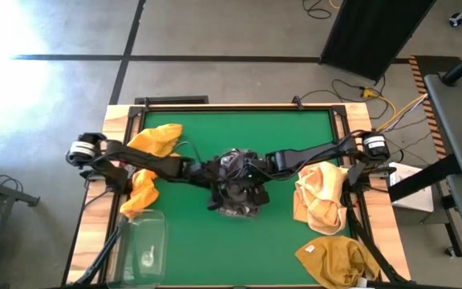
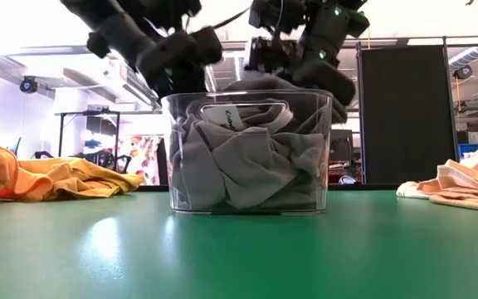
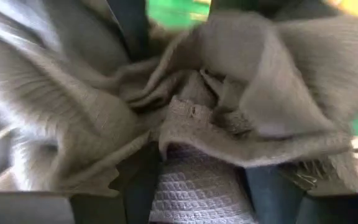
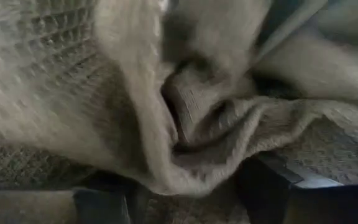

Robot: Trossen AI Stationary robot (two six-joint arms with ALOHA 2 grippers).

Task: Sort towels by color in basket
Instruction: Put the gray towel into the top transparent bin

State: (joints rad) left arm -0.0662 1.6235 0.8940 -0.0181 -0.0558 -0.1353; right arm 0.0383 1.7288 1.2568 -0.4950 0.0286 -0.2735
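A clear plastic basket (image 1: 236,201) (image 2: 247,154) stands mid-table, stuffed with dark grey towels (image 2: 239,162) that bulge above its rim. Both arms meet over it. My left gripper (image 1: 215,172) (image 3: 197,193) comes from the left and my right gripper (image 1: 257,168) (image 4: 185,196) from the right, both open and sunk into the grey cloth. Yellow-orange towels (image 1: 156,140) (image 1: 139,189) lie on the table's left side. A peach one (image 1: 322,197) and a mustard one (image 1: 337,258) lie on the right side. My left gripper comes from above at the top of the grey towel heap in the basket. Its fingers (image 3: 135,186) stand apart with a waffle-weave fold (image 3: 194,186) between them, and bunched cloth lies against them. My right gripper also comes from above at the heap. Its fingers (image 4: 263,186) stand apart around a thick rolled fold (image 4: 185,155) that lies on the other towels.
A second clear basket (image 1: 144,241) stands at the table's near-left corner. The green mat (image 1: 239,249) shows bare in front of the filled basket. Wooden table edges (image 1: 95,209) frame the mat. Cables and a dark panel lie beyond the far edge.
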